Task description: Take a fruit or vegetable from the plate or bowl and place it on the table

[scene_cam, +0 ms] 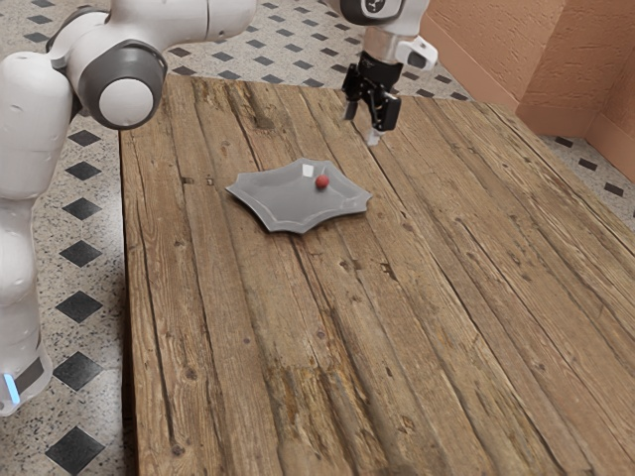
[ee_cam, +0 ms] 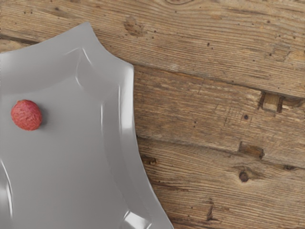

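Wrist view: fruit [ee_cam: 27, 115] lies lengthwise oblique to planks [ee_cam: 190, 112].

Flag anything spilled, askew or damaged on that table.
Only the wooden table looks damaged: dark notches and cracks break its planks, probably just age. I see no spill; the red fruit rests on the grey plate, which looks intact.

My glossy white, rounded robot arm [scene_cam: 22, 129] gleams here, and there's a fat dark-grey ring [scene_cam: 150, 81] circling a flat white disc [scene_cam: 112, 102]! Down low, a slim glowing blue strip [scene_cam: 11, 389] beside a dark-grey band [scene_cam: 34, 373]. Out at my far end: a dark round cap [scene_cam: 375, 6] with a pale marking, then my angular black two-finger gripper [scene_cam: 361, 126], pale at a fingertip [scene_cam: 373, 139].
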Controlling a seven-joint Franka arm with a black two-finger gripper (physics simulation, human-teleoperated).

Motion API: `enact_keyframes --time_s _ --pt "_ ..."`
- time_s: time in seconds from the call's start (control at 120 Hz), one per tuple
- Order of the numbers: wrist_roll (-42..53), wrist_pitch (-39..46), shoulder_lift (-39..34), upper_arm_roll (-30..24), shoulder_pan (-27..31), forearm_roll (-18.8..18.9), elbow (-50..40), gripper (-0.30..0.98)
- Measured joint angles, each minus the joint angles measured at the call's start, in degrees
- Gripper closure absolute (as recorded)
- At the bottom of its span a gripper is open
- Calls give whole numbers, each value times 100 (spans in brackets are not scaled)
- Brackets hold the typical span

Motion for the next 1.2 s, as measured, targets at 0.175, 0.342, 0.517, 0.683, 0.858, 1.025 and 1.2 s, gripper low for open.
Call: enact_keyframes --time_s 0.175,0.342,0.517,0.683,0.858,1.025,1.2 --pt "4 91 0 2 -1 -3 0 0" --pt "-2 134 11 114 0 -120 0 0" --pt "115 441 105 -695 -52 -247 249 0" --pt "218 -213 593 -706 -15 -24 701 0" --pt "438 -288 796 -589 42 51 441 0" --pt "755 241 818 -471 57 -93 -352 0" --pt "1107 668 573 -25 63 -296 -1017 0"
